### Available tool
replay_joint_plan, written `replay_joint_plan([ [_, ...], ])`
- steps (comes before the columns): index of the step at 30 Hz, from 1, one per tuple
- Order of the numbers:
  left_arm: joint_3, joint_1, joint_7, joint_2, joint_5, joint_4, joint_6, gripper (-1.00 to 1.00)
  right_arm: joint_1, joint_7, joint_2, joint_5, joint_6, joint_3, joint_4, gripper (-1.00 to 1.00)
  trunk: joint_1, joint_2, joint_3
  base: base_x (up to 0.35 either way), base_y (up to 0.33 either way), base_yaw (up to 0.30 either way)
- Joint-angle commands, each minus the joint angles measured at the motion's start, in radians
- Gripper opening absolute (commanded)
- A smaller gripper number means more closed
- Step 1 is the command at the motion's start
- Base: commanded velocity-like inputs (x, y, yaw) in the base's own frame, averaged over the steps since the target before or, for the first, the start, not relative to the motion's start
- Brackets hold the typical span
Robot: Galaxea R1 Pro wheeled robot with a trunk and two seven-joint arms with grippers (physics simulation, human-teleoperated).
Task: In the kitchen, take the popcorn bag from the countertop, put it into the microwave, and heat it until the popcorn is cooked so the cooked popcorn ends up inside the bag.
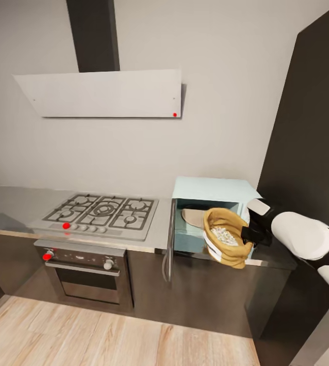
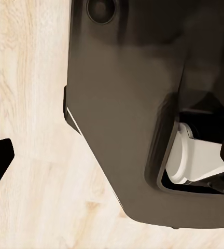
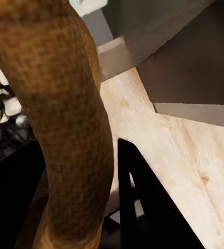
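We hold the popcorn bag by its rolled rim in our right gripper, jaws closed on it, just in front of the open microwave on the worktop. White popcorn fills the bag. Our left gripper hangs over the wood floor; we cannot tell its jaws' state.

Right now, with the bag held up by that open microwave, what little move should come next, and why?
Probably ease the popcorn bag further into the microwave and set it down. The right gripper holds its rolled rim, the door is swung open, and the bag hangs tilted at the opening, partly past the countertop edge.
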Motion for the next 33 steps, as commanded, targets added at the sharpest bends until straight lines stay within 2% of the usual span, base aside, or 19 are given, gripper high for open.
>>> replay_joint_plan([
  [1,0.007,0.0,0.0,0.0,0.0,-0.002,0.002,1.0,-0.001,-0.033,0.001,-0.011,-0.018,-0.045,0.002,-1.0,0.0,-0.001,-0.001,0.0,0.0,-0.114],
  [3,0.007,0.0,0.0,0.0,0.0,-0.002,0.002,1.0,-0.001,-0.045,0.002,-0.011,-0.036,-0.082,0.002,-1.0,0.0,-0.001,-0.001,0.0,0.0,-0.119],
  [6,0.007,0.0,0.0,0.0,0.0,-0.002,0.002,1.0,-0.001,-0.051,0.006,-0.012,-0.043,-0.098,0.002,-1.0,0.0,-0.001,-0.001,0.0,0.0,-0.13],
  [14,0.007,0.0,0.0,0.0,0.0,-0.002,0.002,1.0,-0.001,-0.071,0.007,-0.012,-0.045,-0.102,0.002,-1.0,0.0,-0.001,-0.001,0.0,0.005,-0.206],
  [26,0.007,0.0,0.0,0.0,0.0,-0.002,0.002,1.0,-0.001,-0.071,0.007,-0.012,-0.045,-0.103,0.002,-1.0,0.0,-0.001,-0.001,0.0,0.262,-0.01],
  [33,0.007,0.0,0.0,0.0,0.0,-0.002,0.002,1.0,-0.001,-0.071,0.008,-0.013,-0.046,-0.104,0.002,-1.0,0.0,-0.001,-0.001,0.0,0.037,-0.105],
])
